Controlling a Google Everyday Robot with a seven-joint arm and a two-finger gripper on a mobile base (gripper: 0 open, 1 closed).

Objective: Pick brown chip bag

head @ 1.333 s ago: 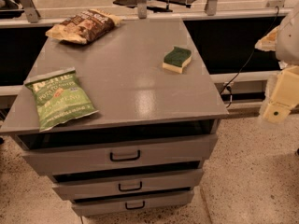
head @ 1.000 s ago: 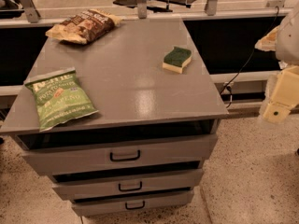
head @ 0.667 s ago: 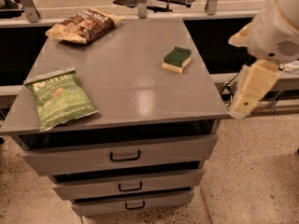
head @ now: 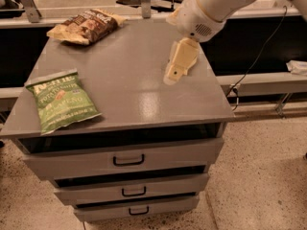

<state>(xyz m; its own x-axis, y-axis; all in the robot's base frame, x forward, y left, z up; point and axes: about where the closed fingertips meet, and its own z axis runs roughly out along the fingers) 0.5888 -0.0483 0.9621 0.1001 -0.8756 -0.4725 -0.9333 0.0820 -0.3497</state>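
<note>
The brown chip bag [head: 86, 27] lies flat at the far left corner of the grey cabinet top [head: 129, 75], dark brown with pale tan ends. My gripper [head: 171, 78] hangs from the white arm [head: 211, 6] over the right half of the top. It points down and to the left and sits well above the surface. It is well to the right of the brown bag and nearer to me, and holds nothing that I can see.
A green chip bag [head: 61, 99] lies at the near left of the top. Three drawers [head: 128, 160] with black handles face me below. A black cable [head: 254, 61] hangs at the right by a rail. Chair legs stand behind the cabinet.
The arm has swung left from beside the cabinet's right edge to above the tabletop, and now covers the spot where a green sponge lay. The bags have not moved.
</note>
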